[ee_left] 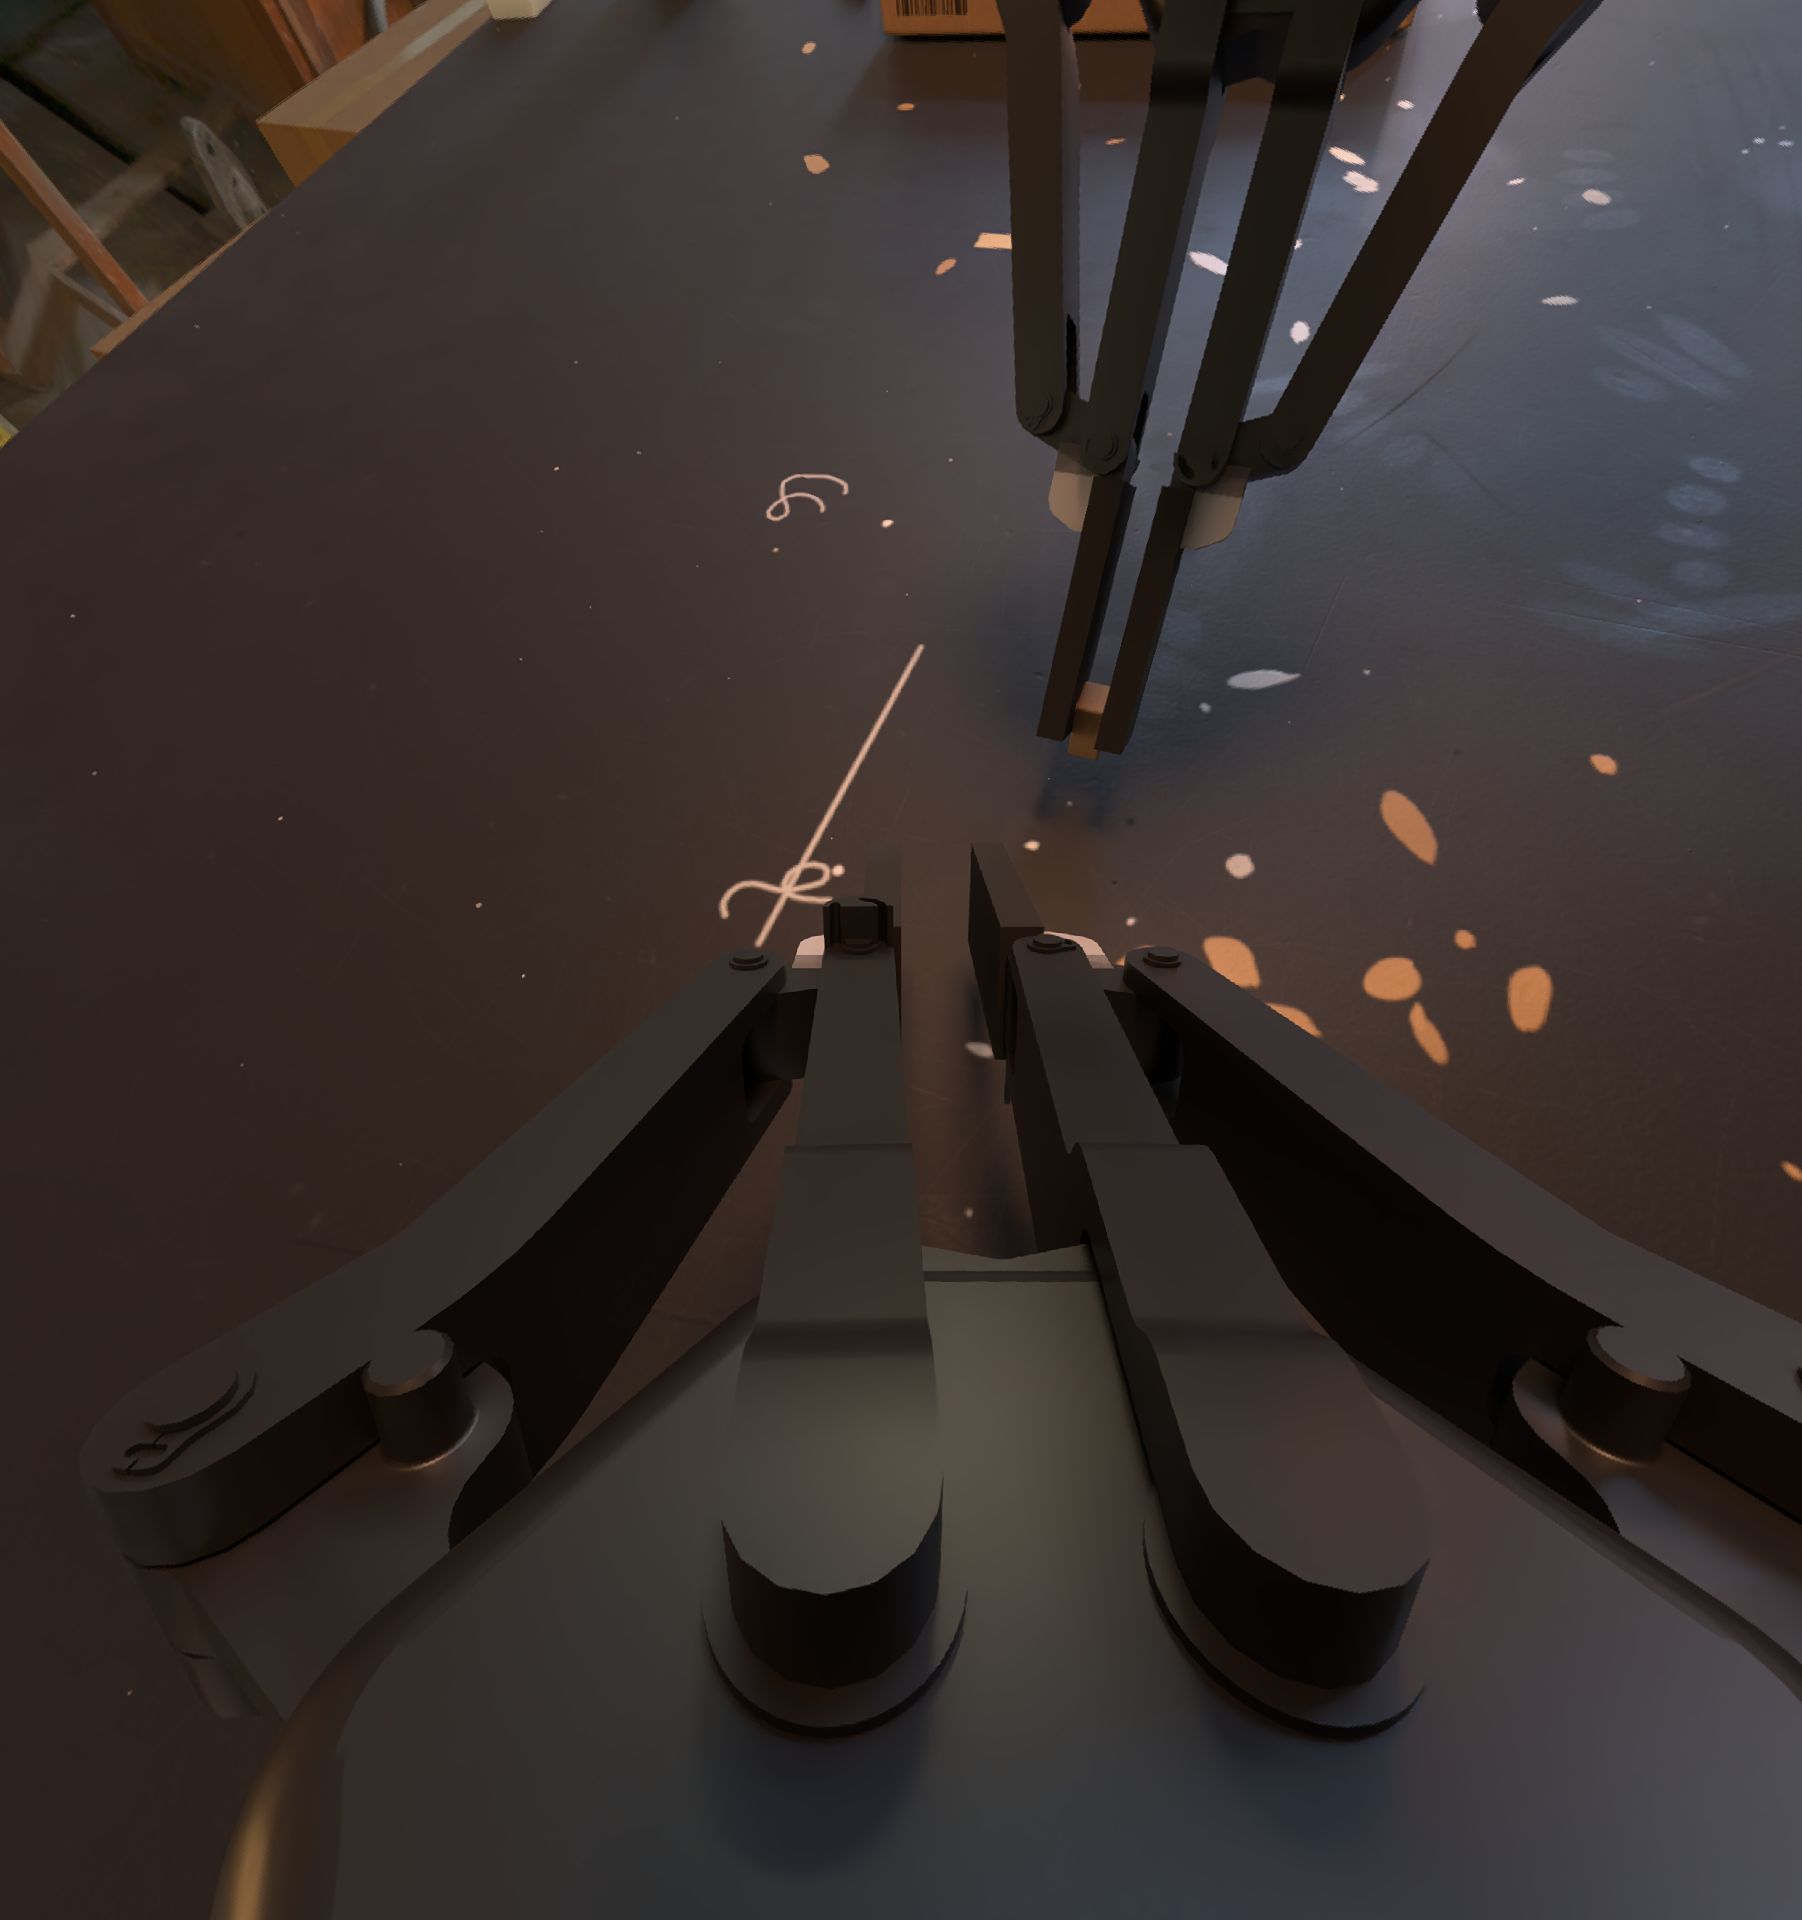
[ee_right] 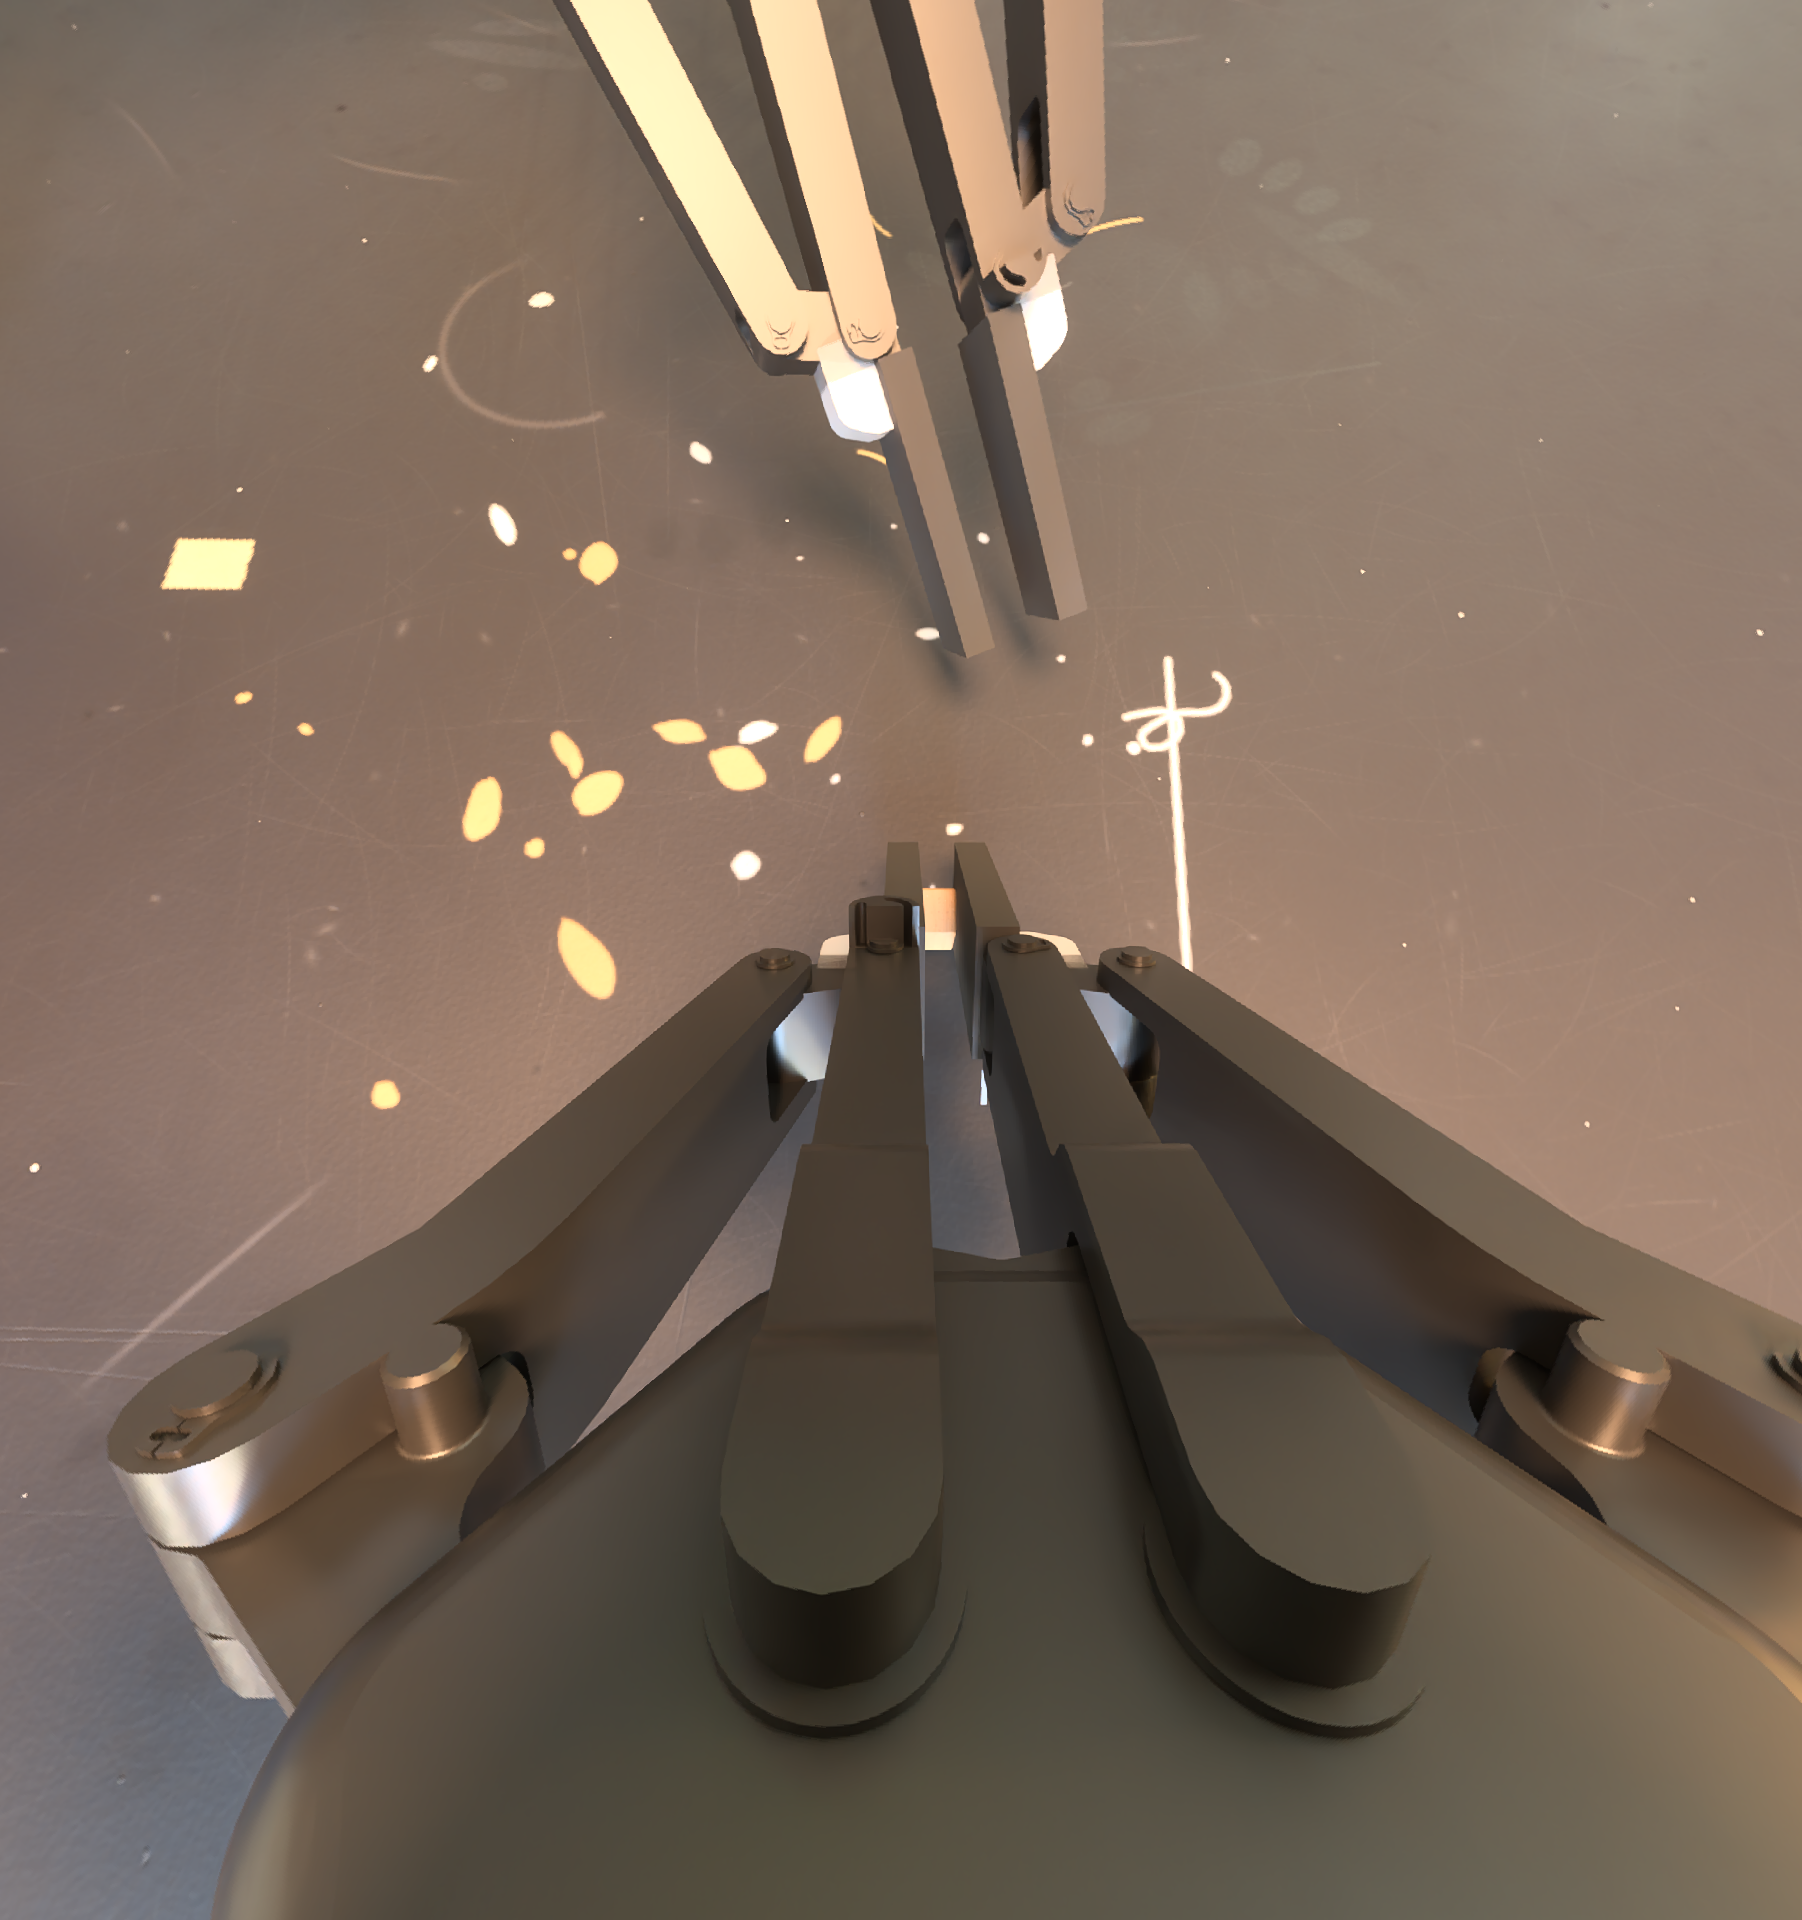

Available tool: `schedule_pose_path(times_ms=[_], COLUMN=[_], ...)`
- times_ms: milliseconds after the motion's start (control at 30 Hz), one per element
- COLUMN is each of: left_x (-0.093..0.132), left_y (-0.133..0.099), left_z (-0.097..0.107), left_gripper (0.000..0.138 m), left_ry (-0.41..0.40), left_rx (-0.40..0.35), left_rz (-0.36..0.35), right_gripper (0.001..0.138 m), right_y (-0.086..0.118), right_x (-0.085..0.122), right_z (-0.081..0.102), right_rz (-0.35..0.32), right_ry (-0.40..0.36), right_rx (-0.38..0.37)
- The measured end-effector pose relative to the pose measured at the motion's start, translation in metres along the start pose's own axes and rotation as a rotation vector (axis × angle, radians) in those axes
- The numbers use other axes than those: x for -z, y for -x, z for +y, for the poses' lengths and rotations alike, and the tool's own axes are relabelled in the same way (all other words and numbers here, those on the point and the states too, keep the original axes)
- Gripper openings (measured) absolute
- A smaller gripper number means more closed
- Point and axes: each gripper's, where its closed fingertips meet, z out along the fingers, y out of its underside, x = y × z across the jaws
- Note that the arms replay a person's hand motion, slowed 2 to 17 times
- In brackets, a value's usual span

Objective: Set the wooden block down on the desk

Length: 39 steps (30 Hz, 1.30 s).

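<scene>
A small wooden block (ee_right: 941,914) sits pinched between my right gripper's (ee_right: 936,864) fingertips, which are shut on it. In the left wrist view the right gripper (ee_left: 1084,732) points down and holds the block (ee_left: 1087,717) a little above the dark desk (ee_left: 409,727), with a faint shadow under it. My left gripper (ee_left: 936,868) hovers low over the desk just in front of the right one. Its fingers are a narrow gap apart with nothing between them. It also shows in the right wrist view (ee_right: 1011,623), hanging over the desk (ee_right: 253,987).
A white chalk line with a squiggle (ee_left: 845,790) runs across the desk beside both grippers. Light flecks dot the surface. The desk's far left edge (ee_left: 149,322) borders wooden planks and beams (ee_left: 357,104). A cardboard box (ee_left: 928,16) stands at the far end.
</scene>
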Motion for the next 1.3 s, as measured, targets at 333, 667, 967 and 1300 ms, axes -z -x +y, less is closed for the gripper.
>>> schedule_pose_path(times_ms=[333,667,967,1300], left_x=[0.0007,0.0003,0.0009,0.0024], left_y=[0.0,-0.0003,0.001,0.0038], left_z=[-0.0007,-0.0006,-0.0007,-0.0015], left_gripper=[0.017,0.017,0.017,0.015], left_ry=[-0.005,-0.002,-0.006,-0.016], left_rx=[0.0,-0.004,0.001,0.016], left_rz=[-0.001,-0.001,-0.009,-0.02], right_gripper=[0.009,0.009,0.009,0.009], right_y=[-0.0002,0.0004,-0.0034,-0.0043], right_x=[-0.0033,-0.0029,-0.0061,-0.0107], right_z=[-0.0035,-0.005,-0.002,0.0002], right_rz=[-0.062,-0.148,-0.19,-0.237], right_ry=[-0.001,0.038,0.099,0.129], right_rx=[0.093,0.21,0.283,0.314])
